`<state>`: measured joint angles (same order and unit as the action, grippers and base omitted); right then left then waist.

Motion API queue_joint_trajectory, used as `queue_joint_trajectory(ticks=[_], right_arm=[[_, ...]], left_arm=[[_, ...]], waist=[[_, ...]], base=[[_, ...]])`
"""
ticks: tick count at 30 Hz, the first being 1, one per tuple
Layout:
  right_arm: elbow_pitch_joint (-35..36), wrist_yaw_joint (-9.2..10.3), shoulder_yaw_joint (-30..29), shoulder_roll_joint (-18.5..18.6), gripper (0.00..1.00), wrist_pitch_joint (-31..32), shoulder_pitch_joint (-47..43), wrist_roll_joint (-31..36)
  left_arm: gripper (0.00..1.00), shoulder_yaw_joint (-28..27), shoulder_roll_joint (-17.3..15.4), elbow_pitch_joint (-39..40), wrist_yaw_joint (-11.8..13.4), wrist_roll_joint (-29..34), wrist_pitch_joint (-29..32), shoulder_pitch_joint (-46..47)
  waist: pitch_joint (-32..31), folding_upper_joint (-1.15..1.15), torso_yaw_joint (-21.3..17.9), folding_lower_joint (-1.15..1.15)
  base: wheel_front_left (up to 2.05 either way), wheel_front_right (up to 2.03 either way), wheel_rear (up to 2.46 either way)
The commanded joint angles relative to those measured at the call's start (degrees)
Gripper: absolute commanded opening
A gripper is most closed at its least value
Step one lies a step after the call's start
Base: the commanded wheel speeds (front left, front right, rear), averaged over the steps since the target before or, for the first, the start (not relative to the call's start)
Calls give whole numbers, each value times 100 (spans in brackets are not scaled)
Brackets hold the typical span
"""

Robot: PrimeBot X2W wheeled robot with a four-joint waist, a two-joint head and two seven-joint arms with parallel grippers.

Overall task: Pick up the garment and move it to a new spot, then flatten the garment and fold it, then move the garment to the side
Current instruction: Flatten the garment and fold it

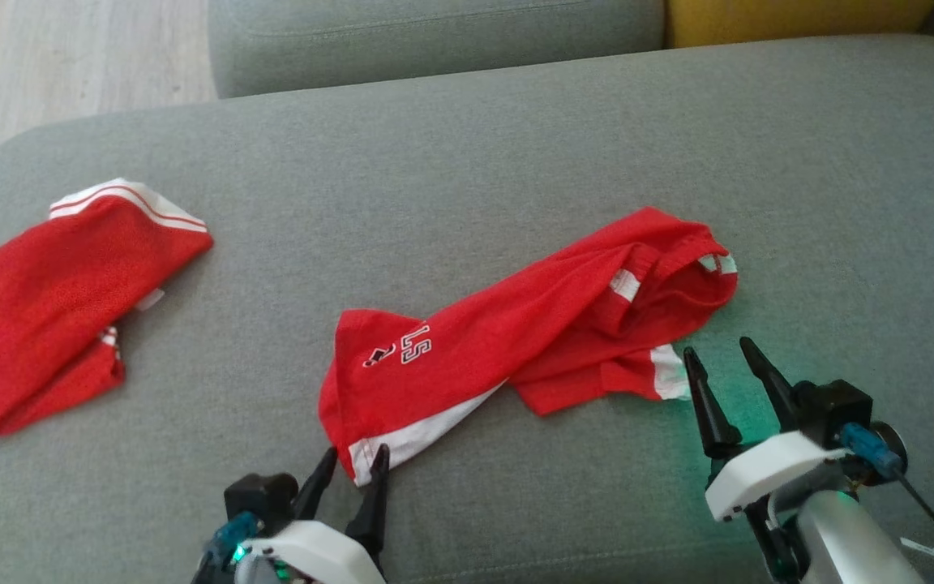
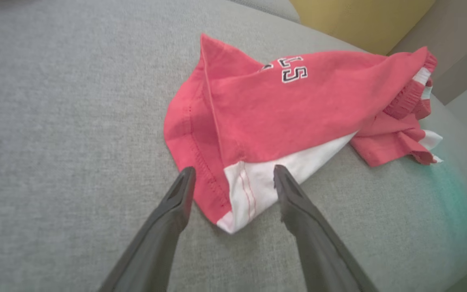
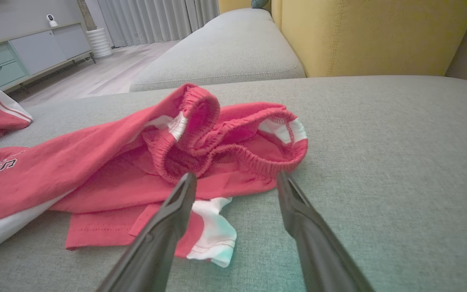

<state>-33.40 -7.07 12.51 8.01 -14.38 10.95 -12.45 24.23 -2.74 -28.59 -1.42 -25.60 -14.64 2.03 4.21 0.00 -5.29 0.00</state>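
The garment (image 1: 516, 332) is crumpled on the sofa cushion (image 1: 516, 146); the left gripper (image 1: 356, 453) and right gripper (image 1: 717, 347) are set wide open, empty; hem (image 2: 241, 190) and waistband (image 3: 233, 158) should be pinched deep, then drawn apart.

Soft, even daylight falls on the grey woven sofa cushion (image 1: 516, 146). Shadows are faint, with a thin one under the crumpled red-and-white garment (image 1: 532, 332). A green glow tints the fabric just beside the right claw (image 1: 718, 346). The head view is slightly soft. Both wrist views bow at their edges and blur along the bottom.
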Motion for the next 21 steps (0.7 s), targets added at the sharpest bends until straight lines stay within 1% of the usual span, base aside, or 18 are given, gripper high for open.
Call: queue_joint_trajectory(ticks=[1, 4, 9, 10, 11, 12, 16, 21], right_arm=[[198, -42, 105, 25, 100, -62, 167, 49], [228, -42, 96, 38, 100, -62, 173, 50], [244, -42, 79, 53, 100, -62, 162, 33], [244, -42, 76, 46, 100, -62, 161, 28], [244, -42, 73, 38, 100, -62, 162, 23], [242, -42, 72, 31, 100, -62, 163, 18], [228, -42, 71, 1, 100, -62, 181, -10], [242, -42, 47, -23, 100, -62, 203, -38]], left_arm=[[100, -121, -14, 109, 43, -54, -36, 190], [100, -65, -14, 24, 68, -130, -36, 233], [100, -33, -14, 100, 30, -159, -36, 295], [95, -46, -14, 123, 26, -148, -36, 309], [61, -53, -14, 133, 23, -137, -36, 319], [0, -47, -14, 120, 20, -127, -36, 327], [0, -135, -14, 139, 17, -137, -36, 441], [0, -653, -14, 624, 102, -8, -36, 605]], waist=[[9, 0, -26, 0], [5, 0, -55, 0], [21, 0, -70, 0], [30, 0, -72, 0], [38, 0, -73, 0], [45, 0, -76, 0], [73, 0, -91, 0], [104, 0, -98, 0]], base=[[0, 0, 0], [0, 0, 0], [0, 0, 0], [0, 0, 0], [0, 0, 0], [0, 0, 0], [0, 0, 0], [0, 0, 0]])
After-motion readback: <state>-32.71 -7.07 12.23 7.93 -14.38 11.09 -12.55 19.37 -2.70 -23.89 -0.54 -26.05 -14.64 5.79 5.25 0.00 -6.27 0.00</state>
